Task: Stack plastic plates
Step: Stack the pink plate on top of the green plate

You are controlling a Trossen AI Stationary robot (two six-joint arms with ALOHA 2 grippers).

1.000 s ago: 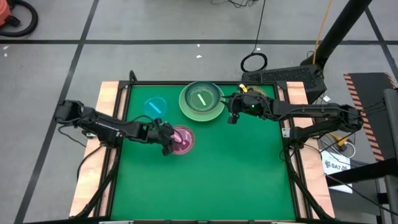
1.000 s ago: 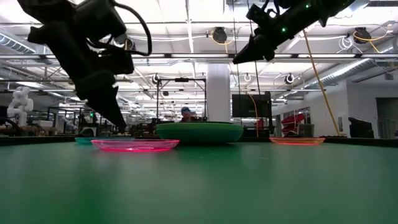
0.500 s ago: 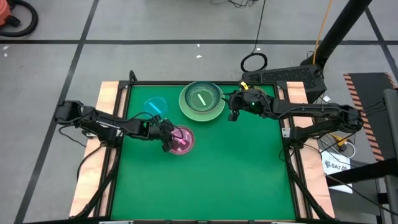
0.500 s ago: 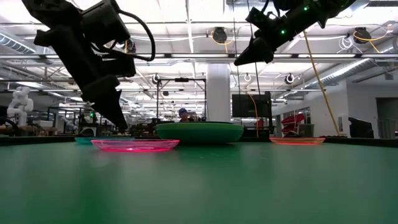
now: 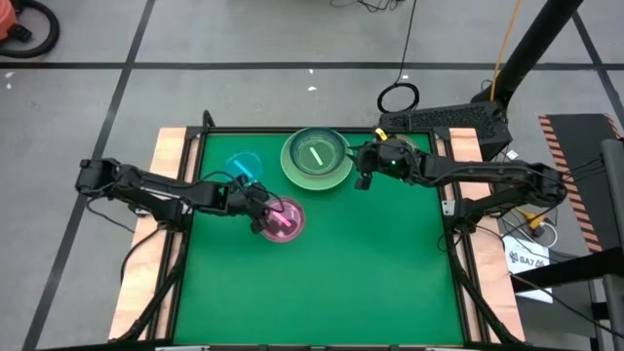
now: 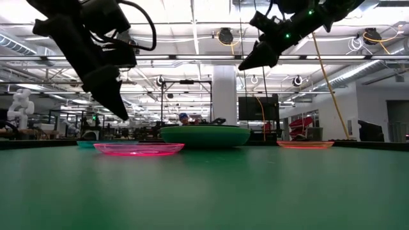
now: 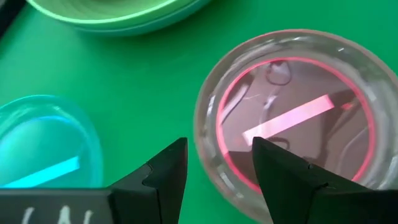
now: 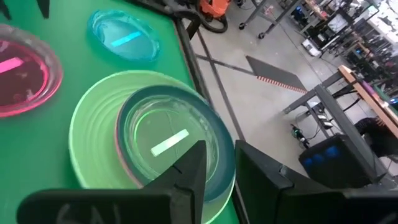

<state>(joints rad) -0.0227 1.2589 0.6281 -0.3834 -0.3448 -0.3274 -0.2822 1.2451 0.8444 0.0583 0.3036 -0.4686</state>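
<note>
From overhead, my left pincer (image 5: pixel 261 214) hangs over the near-left rim of the magenta plate (image 5: pixel 284 218), which lies flat on the green tabletop (image 5: pixel 331 283), with the blue plate (image 5: pixel 244 167) just behind it and the stack of big plates (image 5: pixel 317 158) at the back centre; my right pincer (image 5: pixel 364 179) waits just off the stack's right edge. Down at tabletop level, my left pincer (image 6: pixel 117 105) is clearly up in the air, tips above the magenta plate (image 6: pixel 138 149) and not touching it, the stack (image 6: pixel 204 135) sits behind, and an orange plate (image 6: pixel 305 144) lies off toward the right; my right pincer (image 6: pixel 249 62) is high as well. Through my left wrist, my fingers (image 7: pixel 165 171) are parted and empty, straddling the thin translucent rim of the magenta plate (image 7: pixel 292 118). I reckon that's the grab: come straight down so one finger goes inside the rim and one outside, close gently since this thin plastic will likely flex or skid, then lift level. Through my right wrist, my fingers (image 8: pixel 186 168) stand a little apart, holding nothing, over the stack (image 8: pixel 143 149), where a small clear green plate (image 8: pixel 168 140) already sits on top, so the magenta one should probably land centred there.
</note>
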